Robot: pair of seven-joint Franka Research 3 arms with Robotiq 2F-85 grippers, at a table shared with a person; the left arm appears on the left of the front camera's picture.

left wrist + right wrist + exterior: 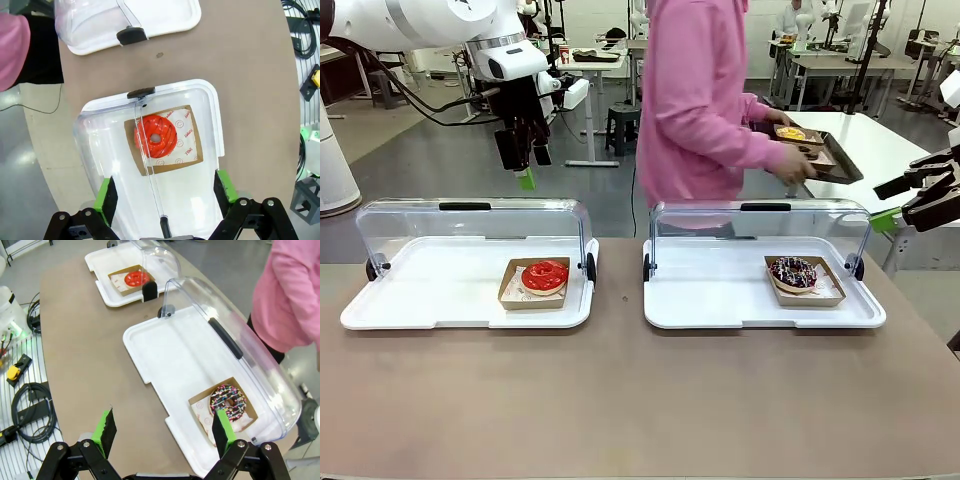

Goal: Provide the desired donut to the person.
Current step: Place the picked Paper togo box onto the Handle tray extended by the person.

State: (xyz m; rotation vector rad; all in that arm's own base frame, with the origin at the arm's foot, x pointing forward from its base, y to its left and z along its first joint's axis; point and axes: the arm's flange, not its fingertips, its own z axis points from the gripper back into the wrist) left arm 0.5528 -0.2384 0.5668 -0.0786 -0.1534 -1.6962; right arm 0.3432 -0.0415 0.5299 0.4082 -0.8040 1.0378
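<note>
the red-glazed ring donut (545, 275) sits in a shallow brown cardboard tray (510, 296) at the right end of the left white plastic display tray (400, 300), its clear domed lid (470, 228) swung back toward the far side. from the left wrist view the same red donut (155, 136) lies almost straight below, seen partly through the raised clear lid. the chocolate donut with coloured sprinkles (793, 271) rests in its own brown cardboard tray (820, 296) at the right end of the right white display tray (720, 300), whose clear lid (750, 228) is also tipped back; in the right wrist view that sprinkled donut (228, 402) lies just ahead of one green pad.

both display trays stand side by side, apart, on the brown table (620, 400).

the left gripper (525, 165) hangs above the left tray's far edge, touching nothing, its jaws spread wide and empty. the right gripper (910, 195) is at the right edge of the front view, above and beyond the right tray, jaws likewise spread and holding nothing.

the person in the bright pink hooded sweatshirt (695, 100) stands at the far side between the two trays, turned toward the right, a hand (792, 165) gripping a dark rectangular tray (840, 165) that carries a yellow-topped donut (790, 133) and a darker one beside it.
</note>
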